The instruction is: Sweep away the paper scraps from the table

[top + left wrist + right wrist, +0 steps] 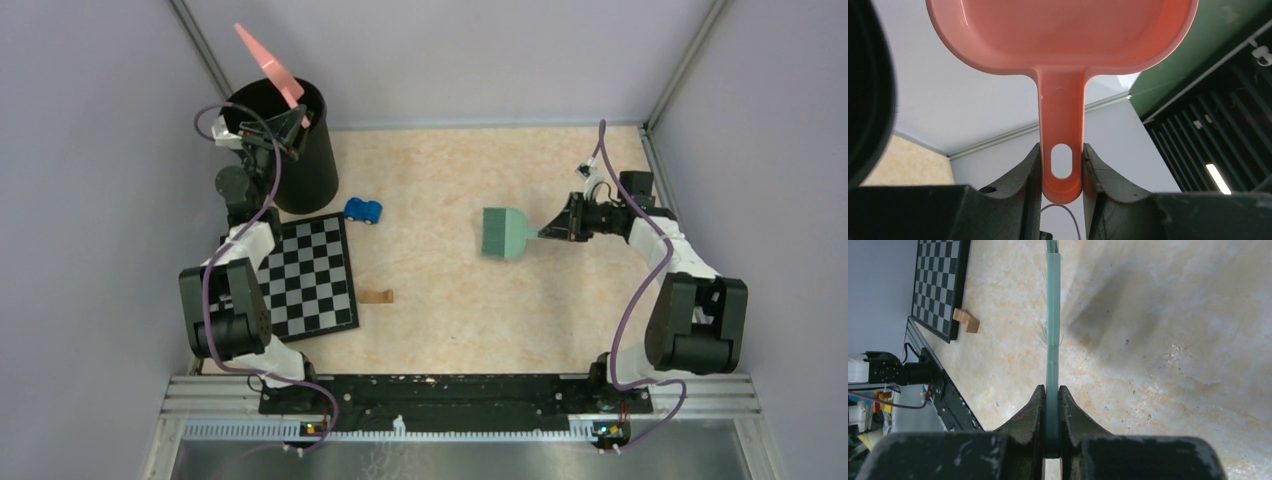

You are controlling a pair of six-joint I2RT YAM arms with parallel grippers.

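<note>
Gripping the pink dustpan (1063,30) by the lower end of its handle, right at the hanging slot, the left gripper (1061,167) presses its 2 fingers against the handle's sides. It tips the pan high over the black bin (300,185) at the far left corner. The right gripper (1052,402) is closed tight on the thin flat handle of the green brush (505,233), whose head points left over the middle of the table (450,320).

No paper scraps show anywhere on the table in these views, and the bin's inside is too dark to tell whether they lie there. On that evidence the sweeping looks close to done.

Scraps of this kind would be very light, limp and quick to flutter or slide. Pinching them with fingers is a poor bet; bristles should push them into the pan's mouth instead. The pan looks like stiff, smooth plastic, so scraps should slip off when it tilts, though a clinging bit might stay.

A chequered board (310,275), a blue toy car (362,210) and a small wooden block (378,296) sit on the table's left side.
</note>
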